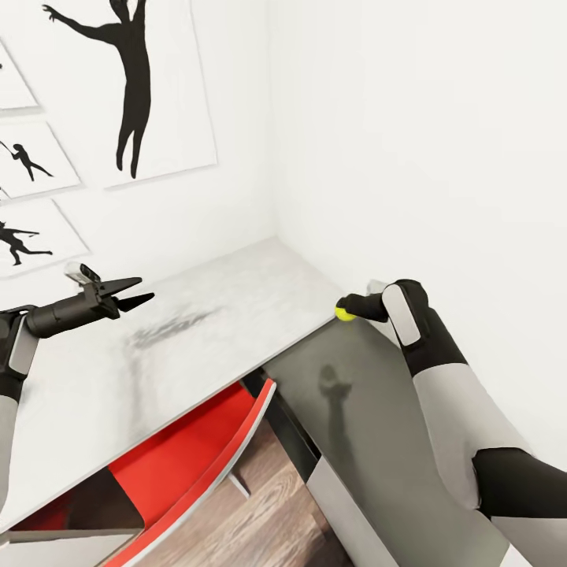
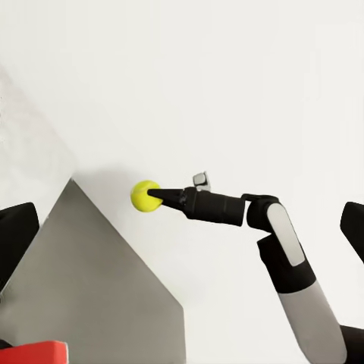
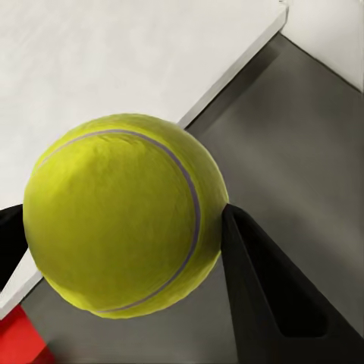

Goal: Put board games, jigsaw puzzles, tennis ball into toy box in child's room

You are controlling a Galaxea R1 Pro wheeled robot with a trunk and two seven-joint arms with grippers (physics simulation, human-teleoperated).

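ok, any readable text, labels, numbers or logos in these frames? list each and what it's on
None: no words, numbers or logos can be read.
The wall pictures carry black figure silhouettes, no lettering.
The tennis ball in the right gripper shows a pale seam line, no brand mark.
The table, the red chair and the left gripper are plain.
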